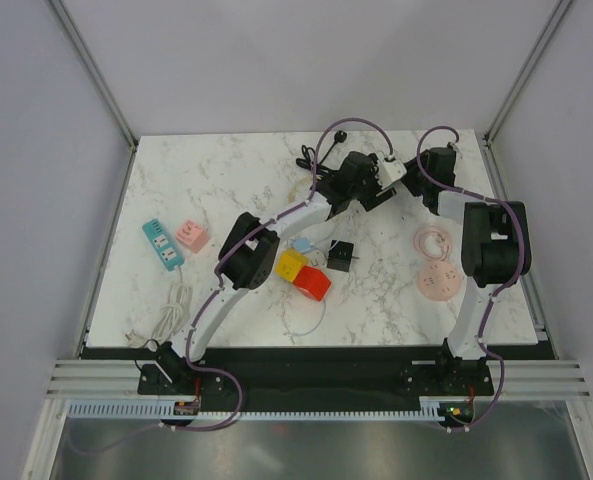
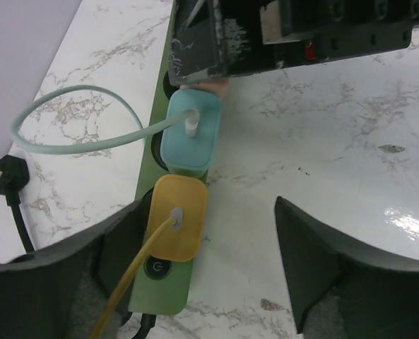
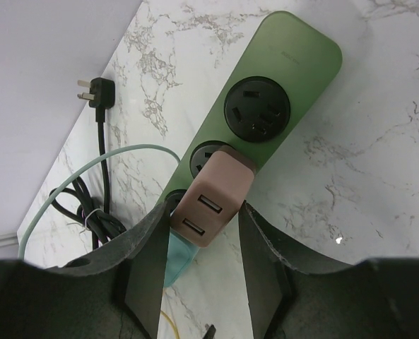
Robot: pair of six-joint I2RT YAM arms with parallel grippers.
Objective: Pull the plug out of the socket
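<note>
A green power strip point(image 3: 294, 78) lies on the marble table at the back. It also shows in the left wrist view point(image 2: 152, 282). A pink USB adapter plug point(image 3: 213, 205) sits in its second socket. My right gripper point(image 3: 202, 208) has a finger touching each side of this adapter. A teal plug point(image 2: 191, 134) and a yellow plug point(image 2: 175, 215) sit in the following sockets. My left gripper point(image 2: 210, 212) is open above the strip's switch end, its left finger beside the yellow plug. In the top view both grippers point(image 1: 351, 175) point(image 1: 404, 175) meet over the strip and hide it.
A black plug with a bundled cord point(image 3: 96, 92) lies by the back wall. On the table: a teal strip point(image 1: 162, 243), a pink cube socket point(image 1: 191, 235), yellow point(image 1: 291, 265) and red point(image 1: 314, 285) cubes, a black cube point(image 1: 342, 256), and a round pink socket point(image 1: 438, 280).
</note>
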